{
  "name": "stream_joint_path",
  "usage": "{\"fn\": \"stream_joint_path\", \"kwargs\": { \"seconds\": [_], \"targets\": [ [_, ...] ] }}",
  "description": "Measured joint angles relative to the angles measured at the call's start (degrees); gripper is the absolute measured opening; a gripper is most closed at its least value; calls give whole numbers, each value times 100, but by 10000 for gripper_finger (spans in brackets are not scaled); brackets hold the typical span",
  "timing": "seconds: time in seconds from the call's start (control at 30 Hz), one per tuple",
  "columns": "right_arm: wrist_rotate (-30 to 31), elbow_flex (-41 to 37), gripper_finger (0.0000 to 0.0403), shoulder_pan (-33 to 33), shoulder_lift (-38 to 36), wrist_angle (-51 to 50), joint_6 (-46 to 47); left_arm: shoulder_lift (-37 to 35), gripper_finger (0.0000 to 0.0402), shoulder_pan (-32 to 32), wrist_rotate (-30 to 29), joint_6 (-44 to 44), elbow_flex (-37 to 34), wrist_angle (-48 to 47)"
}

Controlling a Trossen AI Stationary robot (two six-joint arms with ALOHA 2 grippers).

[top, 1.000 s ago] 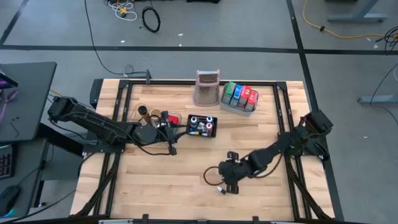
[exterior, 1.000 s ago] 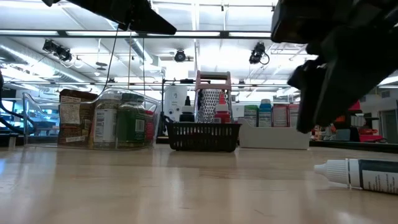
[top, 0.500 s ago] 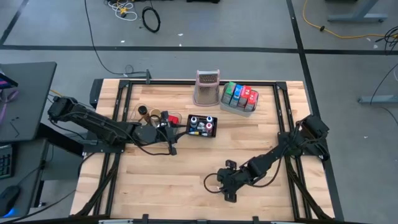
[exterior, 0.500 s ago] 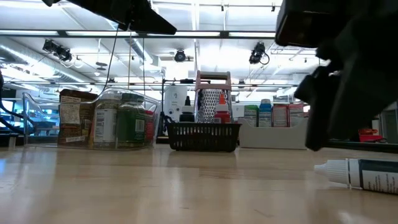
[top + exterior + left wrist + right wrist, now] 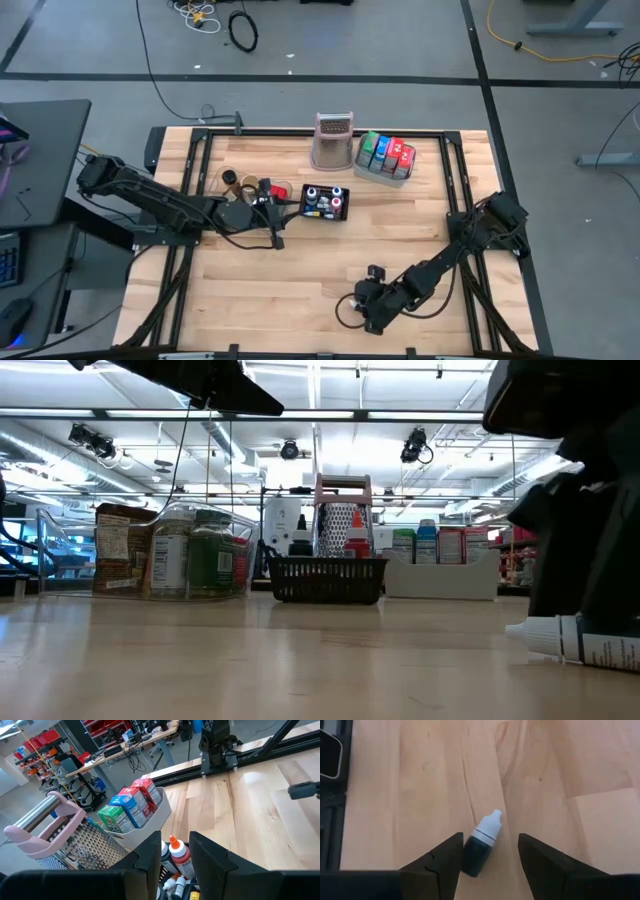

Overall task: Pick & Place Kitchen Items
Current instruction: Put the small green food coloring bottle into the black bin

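A small dark bottle with a white cap point(image 5: 480, 847) lies on its side on the wooden table near the front edge; it also shows in the low view as bottle point(image 5: 590, 642). My right gripper point(image 5: 490, 838) is open and slants down over it, one finger on each side of the bottle; whether a finger touches it I cannot tell. In the high view my right gripper point(image 5: 372, 316) hides part of the bottle. My left gripper point(image 5: 272, 197) hangs in the air beside the black mesh basket point(image 5: 325, 203), narrowly open with nothing between its fingers point(image 5: 150, 857).
The mesh basket holds small colour-capped bottles point(image 5: 178, 860). Left of it is a clear tub of jars point(image 5: 170, 550). At the far side stand a silvery grater point(image 5: 333, 140) and a grey tray point(image 5: 398, 176) holding green, blue and red packets. Black rails point(image 5: 470, 290) run along the table's sides.
My right gripper has moved toward the table's near edge and come down, turning a little, until its open fingers stand on either side of the lying bottle. The bottle has stayed where it was.
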Motion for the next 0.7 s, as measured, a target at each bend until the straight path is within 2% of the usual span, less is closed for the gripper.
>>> {"fn": "stream_joint_path", "kwargs": {
  "seconds": [0.43,0.7],
  "targets": [
    [-14,0,197,-47,24,-168,-136,0,110,0,-1,0,0,3],
    [-181,-112,152,-324,18,-224,-392,0,110,0,0,0,0,4]
  ]
}}
